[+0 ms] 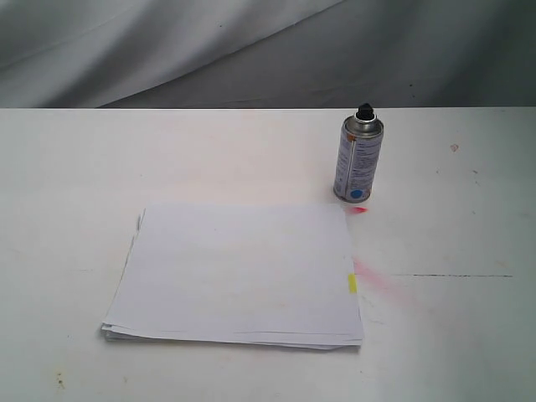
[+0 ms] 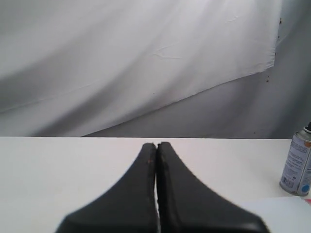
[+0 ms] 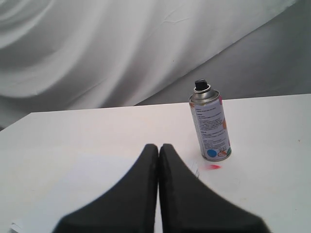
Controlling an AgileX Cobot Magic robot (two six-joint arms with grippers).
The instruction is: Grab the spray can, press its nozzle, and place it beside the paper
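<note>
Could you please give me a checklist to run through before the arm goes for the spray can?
1. The spray can stands upright on the table: ok.
2. The nozzle sits uncovered on top: ok.
3. The right gripper is open for the grasp: not ok, shut.
4. The left gripper is open: not ok, shut.
5. The can stands off the paper: ok, just beyond its corner.
6. Which way the nozzle sprays: cannot tell.

The left matte black tapered claw (image 2: 156,144) shows two smooth, plastic-looking fingers (image 2: 131,194). They are broad at the base and curve inward to narrow, rounded tips, with a thin straight seam between them. The right matte black claw (image 3: 159,145) has the same flared shape and dull finish.
</note>
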